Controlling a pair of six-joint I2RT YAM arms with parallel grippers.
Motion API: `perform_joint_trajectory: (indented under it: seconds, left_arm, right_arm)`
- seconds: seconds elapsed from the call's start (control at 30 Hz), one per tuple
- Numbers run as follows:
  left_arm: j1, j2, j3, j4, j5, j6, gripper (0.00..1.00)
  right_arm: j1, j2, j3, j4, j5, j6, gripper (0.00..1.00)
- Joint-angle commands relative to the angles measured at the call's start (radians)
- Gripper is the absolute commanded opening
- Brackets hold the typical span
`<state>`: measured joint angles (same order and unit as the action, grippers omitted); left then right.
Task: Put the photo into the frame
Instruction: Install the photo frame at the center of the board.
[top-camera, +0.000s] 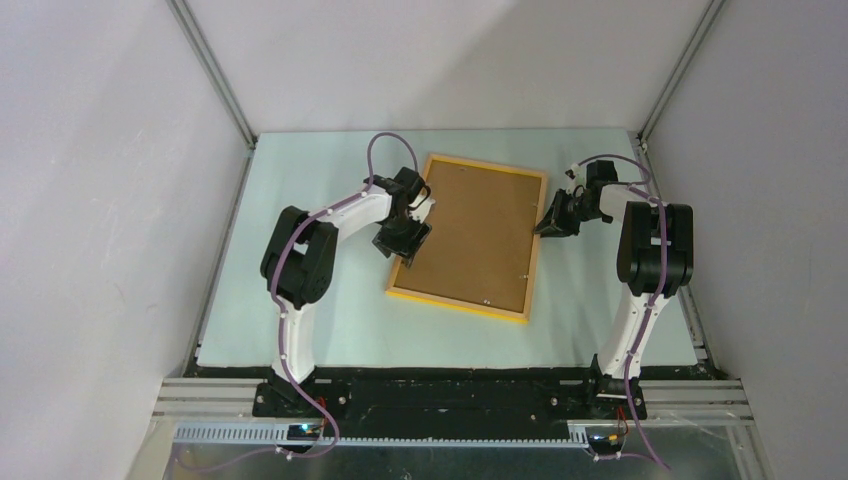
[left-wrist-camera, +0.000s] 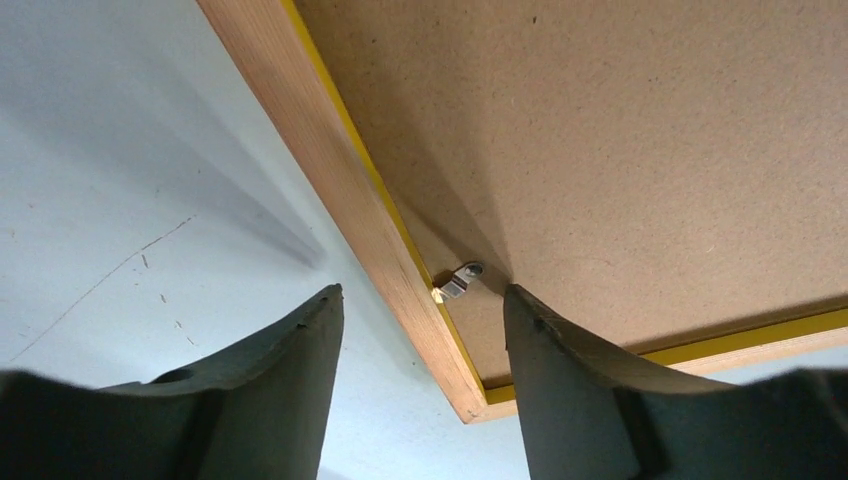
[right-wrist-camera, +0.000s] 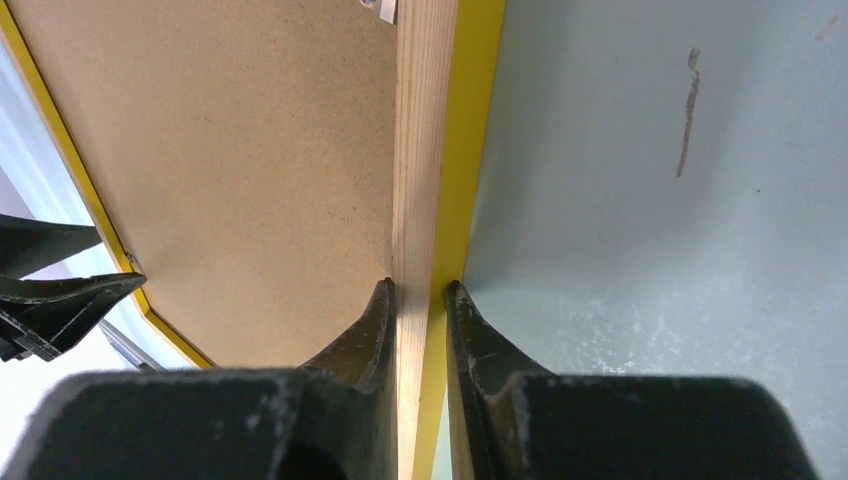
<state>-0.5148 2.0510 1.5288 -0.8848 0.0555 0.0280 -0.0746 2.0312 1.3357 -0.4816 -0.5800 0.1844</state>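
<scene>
Right fingers (right-wrist-camera: 365, 335) pinch the right long rail of the frame (top-camera: 457, 305). One finger is on the inner side by the board and the other on the outer yellow face, with the wood filling the narrow gap between them. Left fingers (left-wrist-camera: 290, 360) are spread wide and hold nothing. They straddle the frame's left rail toward its near end, one over bare counter outside the rail and one over the board inside it. Contact with the rail cannot be told.

Counter (top-camera: 300, 320): pale blue-green, lightly scuffed.

Frame: lies flat on the counter, back side up, between the two arms and skewed to the counter's edges.

Backing board (top-camera: 470, 235): plain brown, sits inside the rails and fills the opening.

Metal clip (left-wrist-camera: 460, 280): small and silver, on the board beside the left rail. Its tab reaches over the board's edge. In the left wrist view it shows between the spread fingers.
</scene>
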Motion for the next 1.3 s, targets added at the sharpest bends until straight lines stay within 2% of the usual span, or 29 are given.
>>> perform_joint_trajectory:
  seconds: [0.0, 0.1, 0.3, 0.5, 0.83, 1.2, 1.27]
  left_arm:
    - [-0.002, -0.01, 0.043, 0.031, -0.005, 0.026, 0.66]
    - [-0.002, -0.001, 0.047, 0.031, -0.015, 0.032, 0.65]
    - [-0.002, 0.016, 0.052, 0.031, -0.044, 0.045, 0.56]
    - [-0.002, 0.005, 0.033, 0.03, -0.034, 0.047, 0.54]
    - [0.008, -0.058, 0.017, 0.03, 0.033, 0.051, 0.75]
    - [0.11, -0.12, 0.033, 0.03, 0.14, 0.04, 0.81]
    - [0.135, -0.135, 0.037, 0.029, 0.156, 0.039, 0.81]
  right_arm:
    - [0.001, 0.011, 0.015, -0.046, -0.052, -0.028, 0.0]
    - [0.0, 0.011, 0.014, -0.046, -0.052, -0.028, 0.0]
    - [-0.001, 0.011, 0.015, -0.049, -0.052, -0.029, 0.0]
    - [-0.002, 0.012, 0.014, -0.048, -0.053, -0.032, 0.0]
    - [0.001, 0.014, 0.036, -0.078, 0.002, -0.075, 0.0]
    - [0.023, -0.025, 0.079, -0.14, 0.094, -0.178, 0.0]
    - [0.032, -0.028, 0.101, -0.159, 0.116, -0.195, 0.04]
